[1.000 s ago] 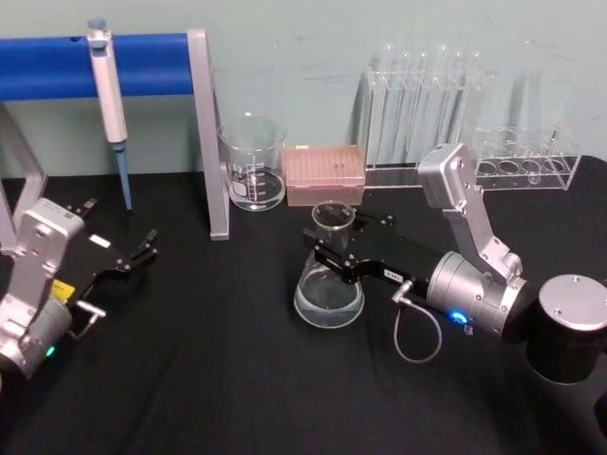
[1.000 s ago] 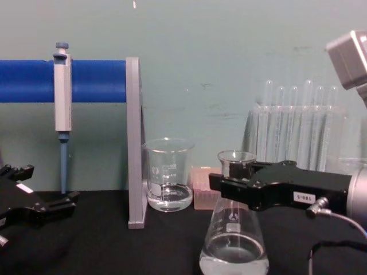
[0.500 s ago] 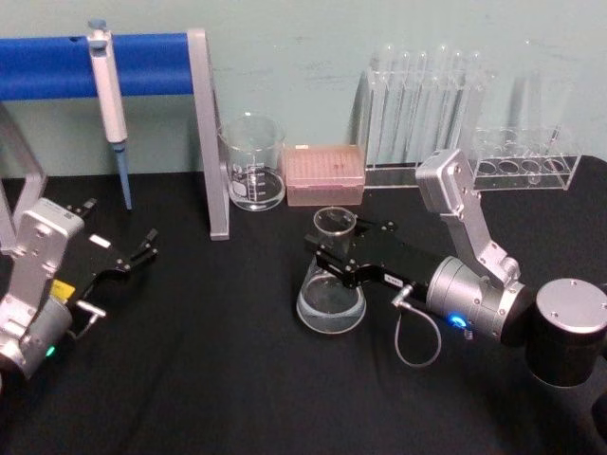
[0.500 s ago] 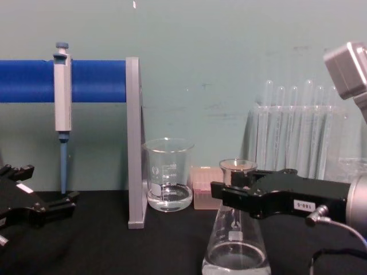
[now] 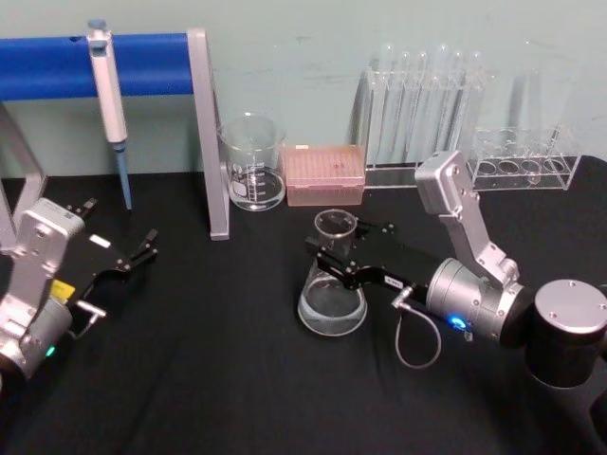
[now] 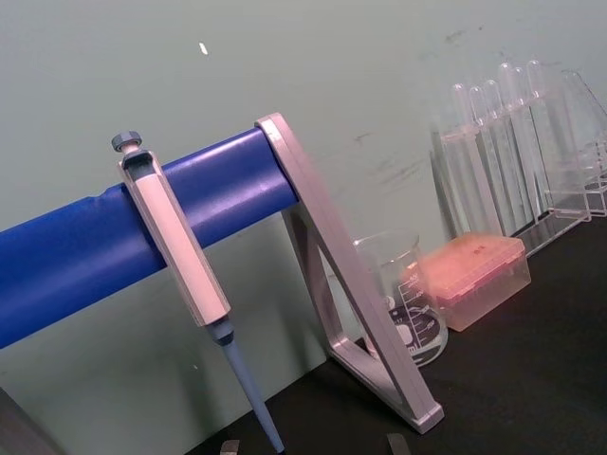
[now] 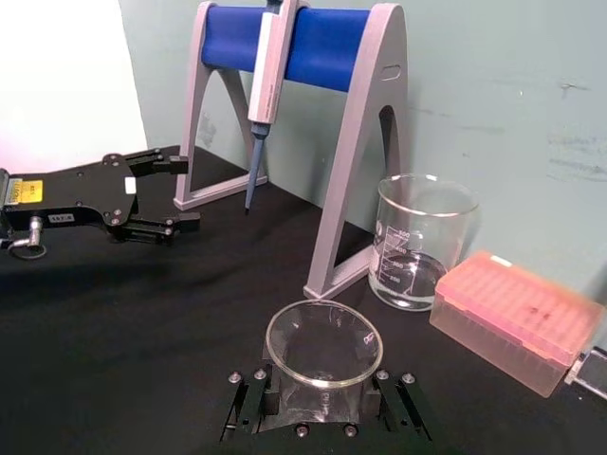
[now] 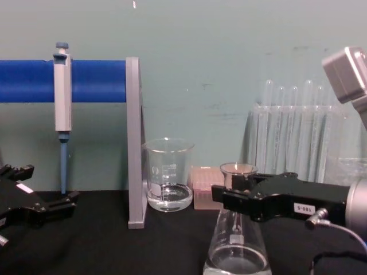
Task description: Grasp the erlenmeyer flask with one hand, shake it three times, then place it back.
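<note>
Flask position: the erlenmeyer flask [image 5: 331, 289] sits centre-right on the black table [image 5: 209, 379], in front of the beaker [image 5: 252, 162] and the pink tip box [image 5: 325, 174]; whether its base rests on the cloth or hangs just above it cannot be told.
Contents: a shallow layer of clear liquid lies in the base.
Right claw: the right claw [image 5: 334, 254] is clamped around the flask's neck just under the flared rim, one finger on each side, arm reaching in from the right.
Left claw: the left claw [image 5: 142, 248] is parked at the near left of the table, fingers apart, gripping nothing.
Risk, slip: smooth glass held at a narrow neck; a brisk shake could let the flask slide or twist in the fingers.
Risk, spill: the mouth is open; a wide or tilted swing could throw liquid out.
Risk, collision: the beaker and tip box stand near behind, the test tube rack [image 5: 423, 109] farther right; a far-going swing could strike them.
Risk, set-down: releasing above the cloth or off level could tip or crack the flask.
</note>
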Available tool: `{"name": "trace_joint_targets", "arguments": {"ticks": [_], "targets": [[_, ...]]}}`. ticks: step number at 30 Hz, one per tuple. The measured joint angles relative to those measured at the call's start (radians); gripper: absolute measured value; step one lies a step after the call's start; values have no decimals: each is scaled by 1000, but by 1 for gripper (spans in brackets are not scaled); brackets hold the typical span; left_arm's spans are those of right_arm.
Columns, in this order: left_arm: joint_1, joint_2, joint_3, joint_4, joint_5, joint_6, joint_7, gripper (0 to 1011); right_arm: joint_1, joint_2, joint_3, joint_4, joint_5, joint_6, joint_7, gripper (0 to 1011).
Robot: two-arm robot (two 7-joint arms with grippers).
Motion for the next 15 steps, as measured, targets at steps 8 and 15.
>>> {"name": "trace_joint_targets", "arguments": {"ticks": [8,15], "targets": [[0,0,0,0,0,0,0,1001,1,0,-1,1,-4,5,-1,451],[0,0,0,0,0,0,0,1001,2,1,-4,4,-12,8,-1,451]]}}
